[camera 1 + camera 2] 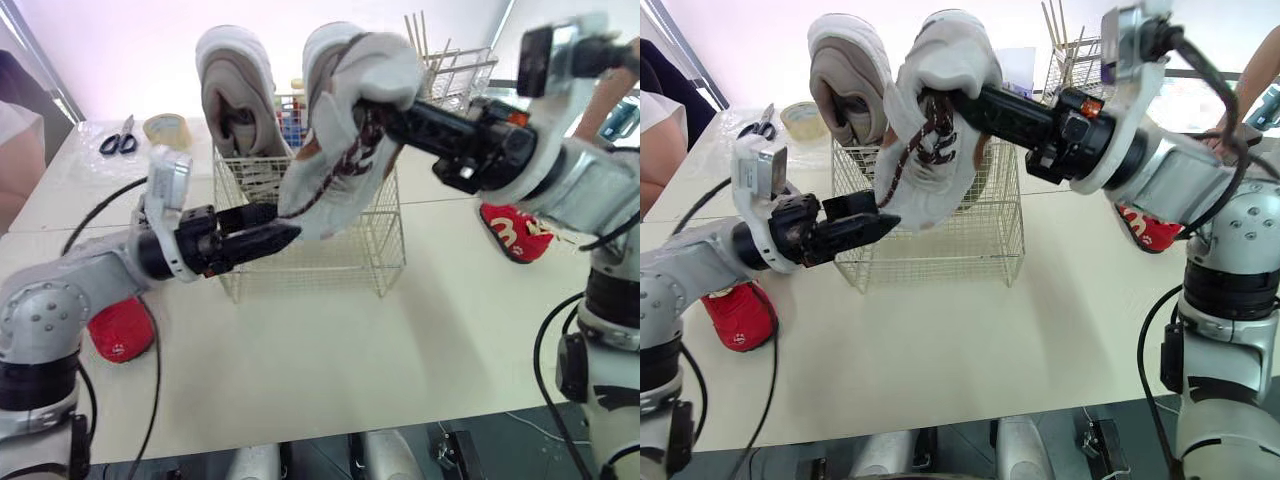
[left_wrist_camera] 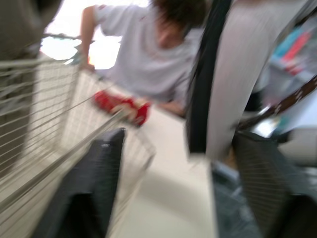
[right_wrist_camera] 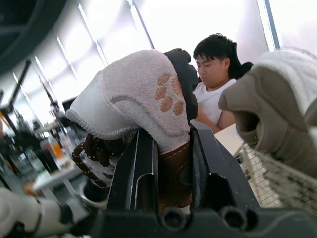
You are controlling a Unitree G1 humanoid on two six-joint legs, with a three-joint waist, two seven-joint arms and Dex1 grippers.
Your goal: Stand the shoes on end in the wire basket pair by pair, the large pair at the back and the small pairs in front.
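Small white shoe (image 1: 340, 150) is in the air, toe down, over the front right part of the wire basket (image 1: 370, 250). The right gripper (image 3: 174, 163) is clamped on its heel collar, one finger inside the opening and one outside. That hold keeps the sole vertical, so the shoe can go in on end. A large shoe already stands on end in the basket at the back left, heel up above the rim. The held shoe hangs just beside it and nearer the robot, and I can't tell if they touch.

Left gripper (image 1: 278, 226) is spread wide at the low toe end and grips nothing. The left wrist view shows the sole edge between its fingers, probably to steady or steer the toe past the wire rim.

One small red shoe (image 1: 120, 330) lies on the bench (image 1: 330, 360) left of the basket, and another (image 1: 515, 232) lies to its right. Both are outside the basket, so the small pairs are not yet done.

Likely step is seating the small white shoe in front of the large pair. The laces could snag on the wires.
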